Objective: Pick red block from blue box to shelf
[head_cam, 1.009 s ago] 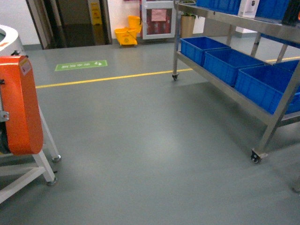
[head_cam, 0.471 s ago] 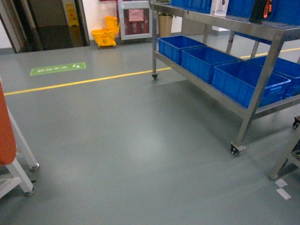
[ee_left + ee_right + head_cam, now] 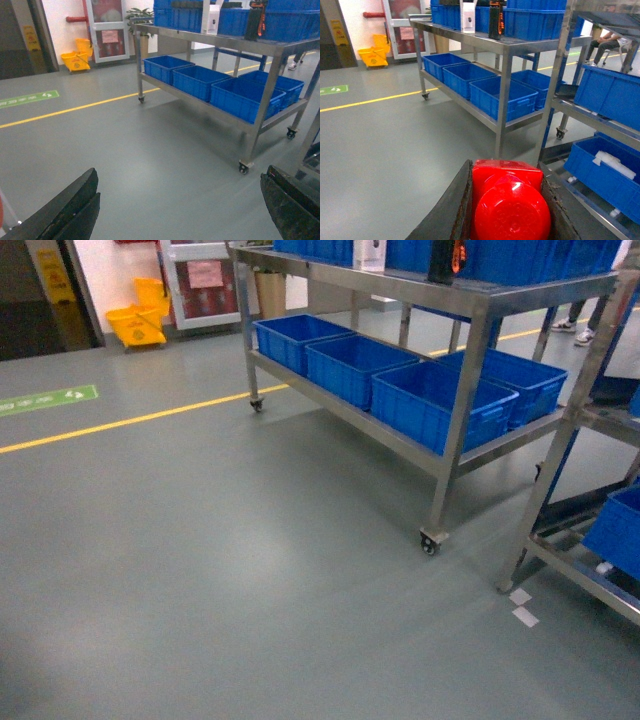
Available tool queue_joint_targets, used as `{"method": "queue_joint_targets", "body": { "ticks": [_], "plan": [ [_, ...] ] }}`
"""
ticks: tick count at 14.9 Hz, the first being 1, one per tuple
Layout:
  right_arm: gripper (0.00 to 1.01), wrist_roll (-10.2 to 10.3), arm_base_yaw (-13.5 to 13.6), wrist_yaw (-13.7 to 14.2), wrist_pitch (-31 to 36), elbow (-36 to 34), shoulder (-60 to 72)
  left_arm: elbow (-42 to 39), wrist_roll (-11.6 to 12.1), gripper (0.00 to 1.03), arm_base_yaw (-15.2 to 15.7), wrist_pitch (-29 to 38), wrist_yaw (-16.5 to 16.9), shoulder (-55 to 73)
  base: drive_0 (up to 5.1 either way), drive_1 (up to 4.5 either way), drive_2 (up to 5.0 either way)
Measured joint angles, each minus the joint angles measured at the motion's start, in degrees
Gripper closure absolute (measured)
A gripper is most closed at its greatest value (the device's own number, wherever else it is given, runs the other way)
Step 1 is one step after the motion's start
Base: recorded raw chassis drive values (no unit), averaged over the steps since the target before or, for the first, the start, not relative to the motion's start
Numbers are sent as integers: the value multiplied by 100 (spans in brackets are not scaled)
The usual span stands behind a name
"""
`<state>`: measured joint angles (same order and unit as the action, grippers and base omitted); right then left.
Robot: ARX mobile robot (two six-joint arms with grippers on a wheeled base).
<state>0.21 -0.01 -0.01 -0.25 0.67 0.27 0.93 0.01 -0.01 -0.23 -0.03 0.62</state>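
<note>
So I'm mid-carry: my right fingers point(image 3: 507, 210) are clamped on the red block point(image 3: 509, 205), left fingers point(image 3: 175, 210) spread and empty. Shelf point(image 3: 440, 300) is near ahead; next I'd need to roll closer and pick a tier.

Right gripper point(image 3: 507, 210): dark jaws clamped on the red block point(image 3: 509, 205), 1 round stud facing the camera, at the bottom edge. Shelf point(image 3: 502, 60): stainless-steel, wheeled, dark-blue crates point(image 3: 492, 95) along its lower tier. Yellow mop bucket point(image 3: 372, 56): far left, by the wall.
</note>
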Motion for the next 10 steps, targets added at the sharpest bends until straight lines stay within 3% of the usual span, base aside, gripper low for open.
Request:
{"method": "queue_joint_targets", "body": {
  "ticks": [10],
  "plan": [
    [74, 0, 0, 0, -2, 0, 0, 0, 0, 5, 0, 0, 0, 0, -142, -142, -142]
  ]
}}
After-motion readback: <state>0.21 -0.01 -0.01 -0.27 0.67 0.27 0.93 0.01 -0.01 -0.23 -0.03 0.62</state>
